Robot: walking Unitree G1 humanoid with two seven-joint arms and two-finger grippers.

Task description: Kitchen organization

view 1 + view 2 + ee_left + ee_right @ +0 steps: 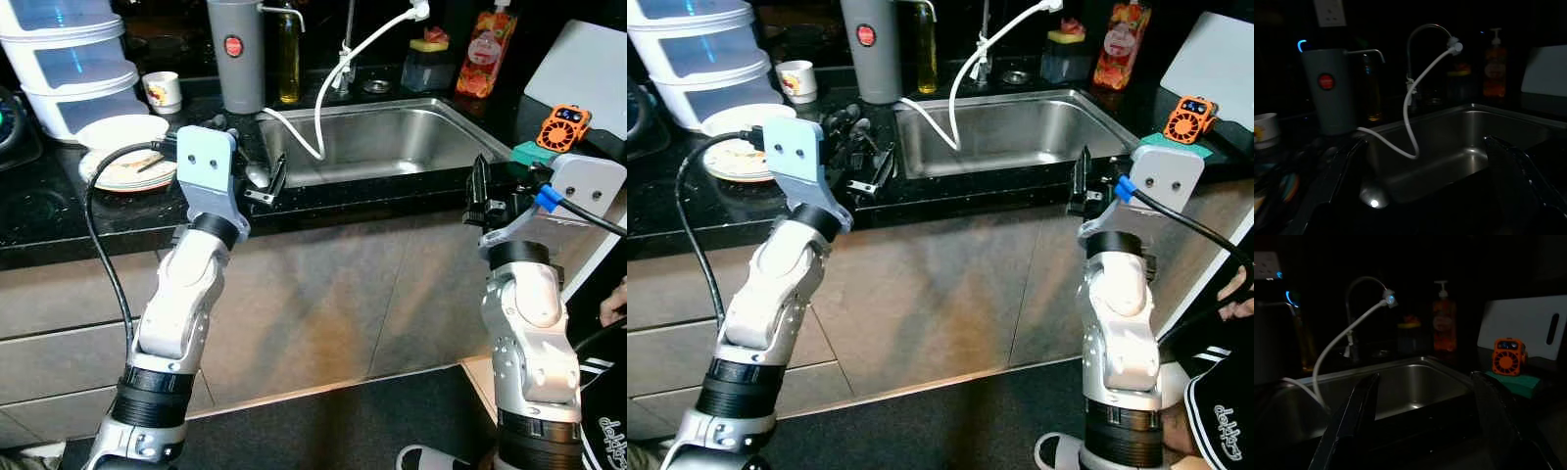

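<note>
On the black worktop point(59, 211) a steel sink point(392, 137) is set in the middle, and a white hose point(328, 93) runs from the tap down into its basin. Both silver arms are raised in front of the worktop edge. The left pincer point(265, 181) is at the left front corner of the sink, well above the rim, and its two black fingers point(1339, 171) stand apart with nothing between them, as the left wrist view shows. The right pincer point(480, 191) is at the right front corner of the sink, and its fingers point(1354, 413) are also apart and hold nothing. Left of the sink lies a stack of patterned plates, and a white bowl point(122, 132) rests on its far side. Behind them stands a stack of white and clear containers point(73, 59), with a small printed cup point(162, 91) beside it. A grey jug point(235, 54) with a red mark stands at the back left corner of the sink, and a bottle of yellow oil point(287, 59) is just beside it. Behind the sink stands a bottle of orange soap point(487, 54) next to a dark holder with a yellow sponge point(429, 44). On the right a small orange fan point(562, 127) sits on a green sponge point(529, 155), near a white cutting board point(583, 64). At the lower right edge a person's hand point(1239, 289) and dark sleeve are visible.
</note>
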